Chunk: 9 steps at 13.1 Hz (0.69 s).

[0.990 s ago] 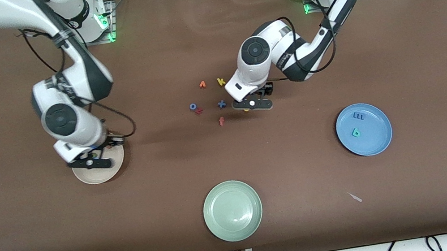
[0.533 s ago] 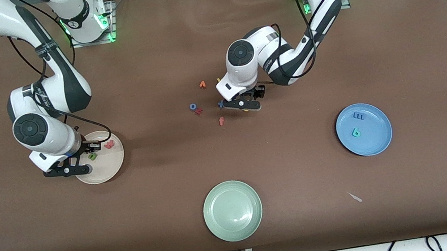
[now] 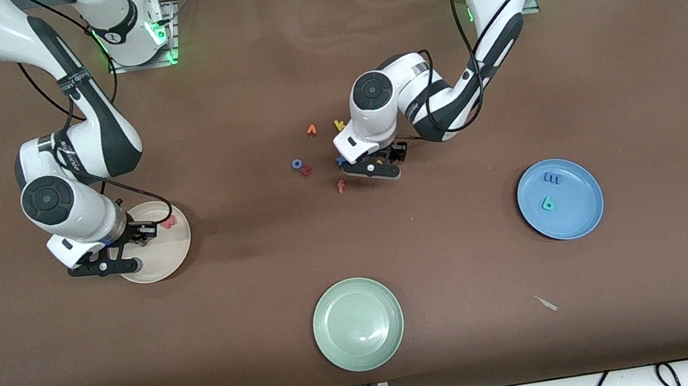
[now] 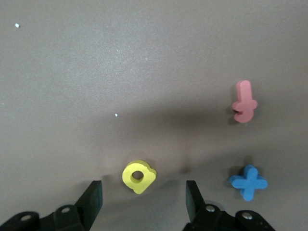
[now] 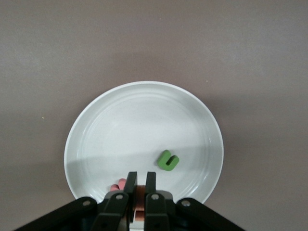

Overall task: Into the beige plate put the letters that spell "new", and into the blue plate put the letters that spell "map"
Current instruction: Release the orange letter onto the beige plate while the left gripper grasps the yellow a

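Note:
My left gripper (image 4: 143, 202) hangs open just over the table, and the yellow a (image 4: 138, 176) lies flat close in front of the gap between its fingers. My right gripper (image 5: 138, 185) is over the beige plate (image 5: 101, 139), shut on a small orange piece, the e. In that plate lie the green n (image 5: 168, 160) and the pinkish-red w (image 5: 117, 184), half hidden by the fingers. The blue plate (image 3: 581, 212) at the left arm's end holds the blue m (image 3: 552, 177) and the teal p (image 3: 548, 204).
Loose letters lie mid-table beside the left gripper: a blue x (image 4: 248, 182), a pinkish-red f (image 4: 244, 102), a blue o (image 3: 297, 164), an orange v (image 3: 311, 130) and a yellow k (image 3: 340, 125). A pale green plate (image 3: 357, 323) sits nearest the front camera.
The left gripper has slid a little toward the letter cluster and settled low over the yellow a. The right hand has shifted toward the beige plate's edge at its own end.

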Tool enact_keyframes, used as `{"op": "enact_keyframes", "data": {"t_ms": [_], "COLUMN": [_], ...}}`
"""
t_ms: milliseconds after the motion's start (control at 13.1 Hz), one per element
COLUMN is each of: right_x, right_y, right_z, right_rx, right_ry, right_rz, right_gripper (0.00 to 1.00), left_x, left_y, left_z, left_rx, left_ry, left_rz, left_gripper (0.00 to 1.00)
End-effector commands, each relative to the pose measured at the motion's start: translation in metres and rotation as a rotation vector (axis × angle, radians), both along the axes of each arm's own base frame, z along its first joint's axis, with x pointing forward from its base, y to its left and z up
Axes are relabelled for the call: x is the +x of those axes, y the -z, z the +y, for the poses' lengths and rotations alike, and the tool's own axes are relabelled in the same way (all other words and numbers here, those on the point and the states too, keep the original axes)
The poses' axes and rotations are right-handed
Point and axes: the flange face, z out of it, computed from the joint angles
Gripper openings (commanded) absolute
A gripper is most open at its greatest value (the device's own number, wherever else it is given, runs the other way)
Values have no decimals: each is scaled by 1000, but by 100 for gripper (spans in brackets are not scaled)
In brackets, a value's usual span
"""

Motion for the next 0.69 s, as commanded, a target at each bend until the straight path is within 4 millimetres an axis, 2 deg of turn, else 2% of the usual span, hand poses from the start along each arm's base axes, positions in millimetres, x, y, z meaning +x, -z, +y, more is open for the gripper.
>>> {"op": "enact_keyframes", "data": {"t_ms": [0, 76, 152, 228, 381, 457, 609], "right_x": [3, 2, 2, 3, 2, 3, 3], "right_y": [-11, -11, -12, -12, -14, -16, -24], "right_z": [-1, -1, -1, -1, -1, -1, -1], "right_rx": [7, 6, 6, 7, 7, 7, 9], "right_ry": [-7, -5, -4, -4, -4, -4, -1], "right_rz": [-10, -9, -10, -13, -13, -16, -29], "right_gripper": [43, 61, 88, 100, 100, 100, 100], "left_x": [3, 4, 3, 1, 3, 3, 9], "left_y": [3, 4, 7, 11, 7, 5, 0], "left_z": [-4, -2, -3, -3, -1, -2, 3], "left_rx": [18, 21, 21, 23, 31, 28, 29], "left_ry": [51, 51, 52, 55, 54, 54, 43], "left_rz": [-45, -46, -41, -35, -38, -41, -49], "left_gripper": [67, 66, 63, 52, 19, 7, 0]}}
